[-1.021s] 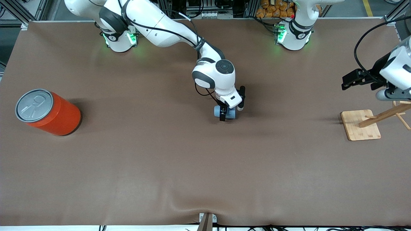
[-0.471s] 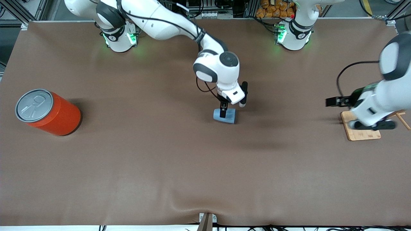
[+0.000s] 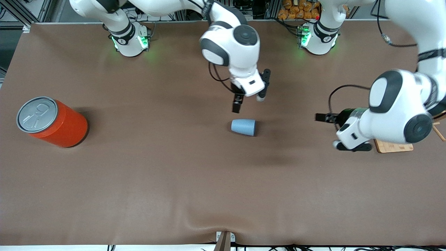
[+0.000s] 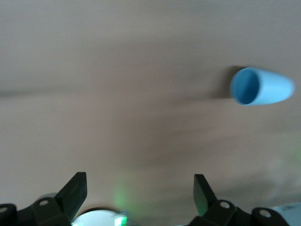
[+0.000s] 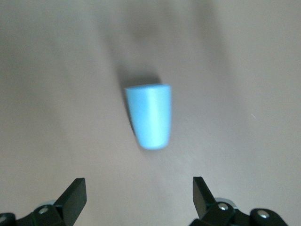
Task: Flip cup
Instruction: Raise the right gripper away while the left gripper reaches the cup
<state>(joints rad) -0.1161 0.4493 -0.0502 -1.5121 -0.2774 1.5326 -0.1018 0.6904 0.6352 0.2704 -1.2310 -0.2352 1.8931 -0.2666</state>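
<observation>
The small light blue cup [image 3: 243, 127] lies on its side in the middle of the brown table, its mouth turned toward the left arm's end. My right gripper [image 3: 249, 104] hangs open in the air over the table beside the cup, nothing between its fingers. In the right wrist view the cup [image 5: 149, 115] lies ahead of the open right gripper [image 5: 138, 188]. My left gripper [image 3: 327, 131] is open and empty, off toward the left arm's end from the cup. The left wrist view shows the cup [image 4: 261, 87] with its darker inside facing the open left gripper [image 4: 138, 186].
A big orange can [image 3: 52, 122] with a grey pull-tab lid stands near the right arm's end of the table. A wooden stand's base [image 3: 395, 147] lies near the left arm's end, mostly covered by the left arm.
My right gripper has lifted away from the cup, which stays lying on the table. The left arm has swung in from over the wooden stand toward the cup.
</observation>
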